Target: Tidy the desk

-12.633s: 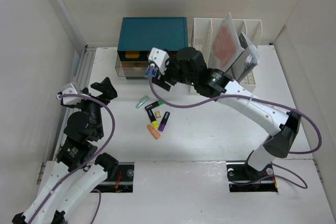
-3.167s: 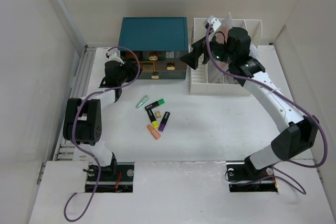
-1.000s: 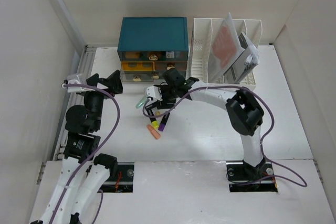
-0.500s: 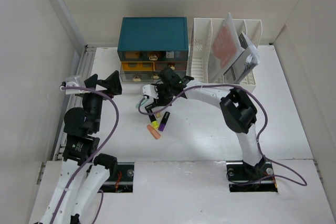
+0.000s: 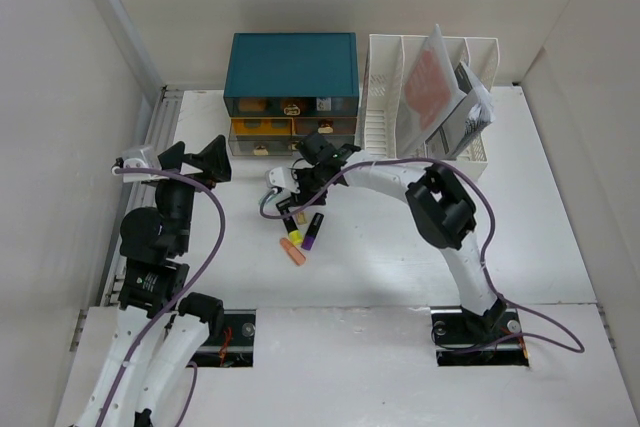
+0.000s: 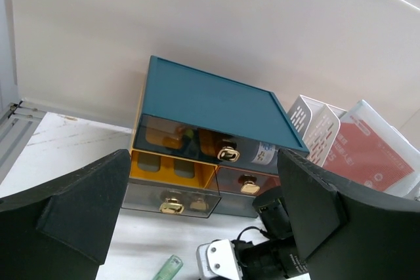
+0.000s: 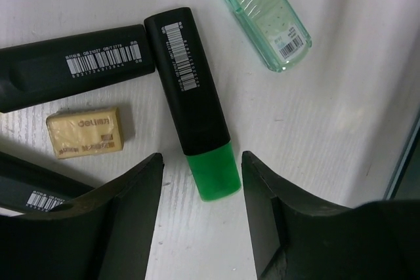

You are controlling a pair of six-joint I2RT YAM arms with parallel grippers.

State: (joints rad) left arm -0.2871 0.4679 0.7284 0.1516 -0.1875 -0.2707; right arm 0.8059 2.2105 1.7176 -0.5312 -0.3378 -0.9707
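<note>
Right wrist — pincer [image 7: 200,162] astride green highlighter [image 7: 189,113]

The drawer unit [image 5: 291,67] is standing at the desk's [image 5: 400,247] back edge, left of centre, with the file rack [image 5: 385,132] sitting just beside it on the right, holding papers [image 5: 432,82]. Before the drawers, toward the desk's middle, a highlighter [image 7: 187,90] is lying under the right claw [image 7: 200,181]. In the right wrist view an eraser [image 7: 84,133] is lying just left of it, a second highlighter [image 7: 72,67] beyond the eraser, and a slim tube [image 7: 262,18] apart at upper right.
</note>
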